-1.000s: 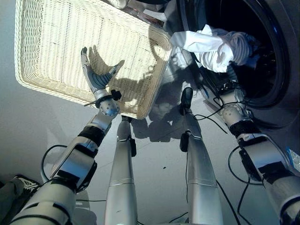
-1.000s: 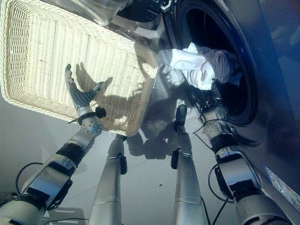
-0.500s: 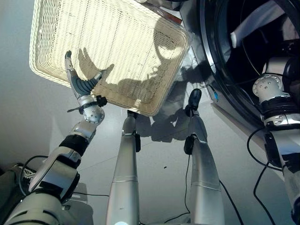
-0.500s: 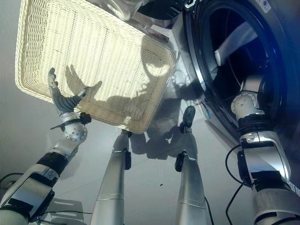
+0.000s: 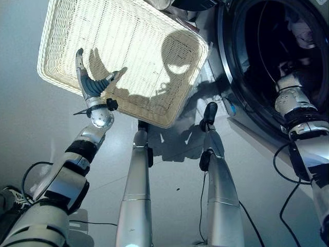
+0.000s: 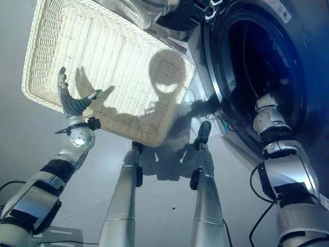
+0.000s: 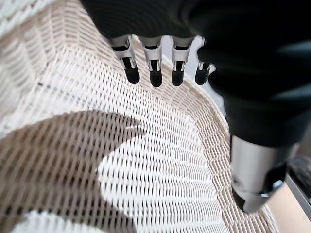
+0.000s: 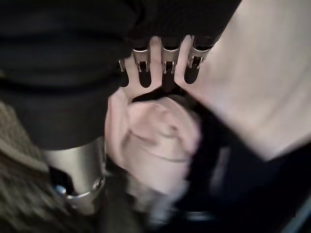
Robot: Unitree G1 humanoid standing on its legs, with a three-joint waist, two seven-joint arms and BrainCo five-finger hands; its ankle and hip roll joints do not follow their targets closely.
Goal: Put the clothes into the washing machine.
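Observation:
The washing machine's [image 5: 229,77] round opening gapes dark at the right. My right arm reaches into the drum, and my right hand [image 8: 163,60] has its fingers straight, with a pale bundle of clothes [image 8: 160,141] lying just past them beside the thumb. A bit of pale cloth [image 5: 304,32] shows deep inside the drum. My left hand [image 5: 88,85] is raised open over the near rim of the white wicker basket [image 5: 128,31], its fingers [image 7: 154,73] spread above the bare weave and holding nothing.
The basket [image 6: 103,46] lies on the grey floor left of the washer, close to its front. The washer's door ring [image 6: 216,77] stands next to the basket's right corner.
One second ago my right hand held white clothes at the drum's mouth; now the arm is deep in the drum with the clothes inside. The left hand stays raised; the camera has shifted.

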